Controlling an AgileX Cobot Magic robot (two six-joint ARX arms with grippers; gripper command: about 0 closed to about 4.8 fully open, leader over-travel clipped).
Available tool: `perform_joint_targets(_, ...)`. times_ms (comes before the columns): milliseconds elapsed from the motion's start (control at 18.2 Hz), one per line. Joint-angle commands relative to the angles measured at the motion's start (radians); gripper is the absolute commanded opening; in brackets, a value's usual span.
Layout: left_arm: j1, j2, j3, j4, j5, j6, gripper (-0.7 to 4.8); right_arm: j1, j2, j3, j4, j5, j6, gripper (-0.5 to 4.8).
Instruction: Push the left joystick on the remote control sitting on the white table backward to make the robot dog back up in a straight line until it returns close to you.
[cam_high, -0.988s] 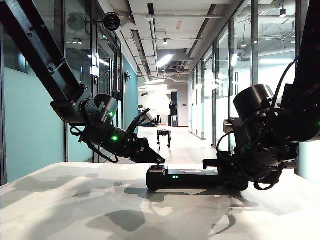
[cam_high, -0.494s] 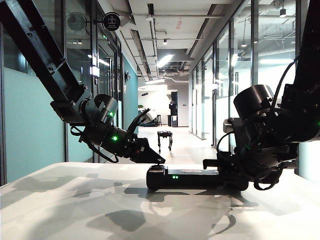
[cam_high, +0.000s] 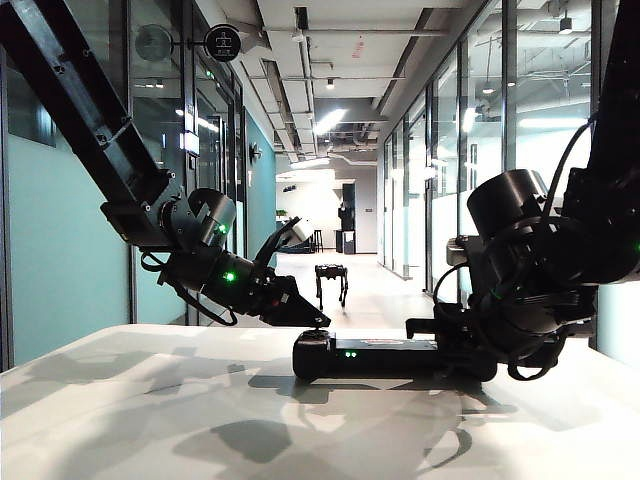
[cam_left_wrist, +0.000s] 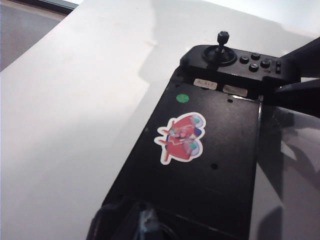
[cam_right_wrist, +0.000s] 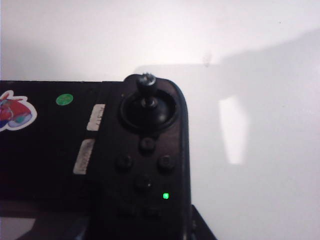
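Observation:
The black remote control (cam_high: 390, 357) lies on the white table (cam_high: 150, 400), with its pinkish-red sticker (cam_left_wrist: 181, 138) facing up. My left gripper (cam_high: 318, 323) tapers to a point over the remote's left end. There the left joystick (cam_left_wrist: 145, 220) shows only as a small dark knob just below the dark fingers, which are closed on nothing. My right gripper (cam_high: 440, 340) clamps the remote's right end, its fingers (cam_left_wrist: 300, 92) on either side of it. The right-hand stick (cam_right_wrist: 146, 85) stands untouched. The robot dog (cam_high: 331, 281) stands on the corridor floor beyond the table.
A long corridor with glass walls runs straight away behind the table. A green light (cam_right_wrist: 165, 195) glows on the remote's right end, and two more (cam_high: 349, 353) show on its front edge. Bare white tabletop (cam_right_wrist: 250, 75) surrounds the remote.
The robot dog looks slightly larger and lower in the corridor, so it has come a little nearer. Both arms and the remote have stayed still.

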Motion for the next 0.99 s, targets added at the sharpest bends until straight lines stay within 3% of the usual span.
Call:
perform_joint_targets(55, -0.003, -0.003, 0.004, -0.007, 0.031, 0.0, -0.05, 0.0, -0.004, 0.004, 0.025, 0.012, 0.007, 1.98)
perform_joint_targets(988, -0.003, -0.003, 0.004, -0.007, 0.031, 0.0, -0.05, 0.0, -0.004, 0.004, 0.025, 0.027, 0.007, 1.98)
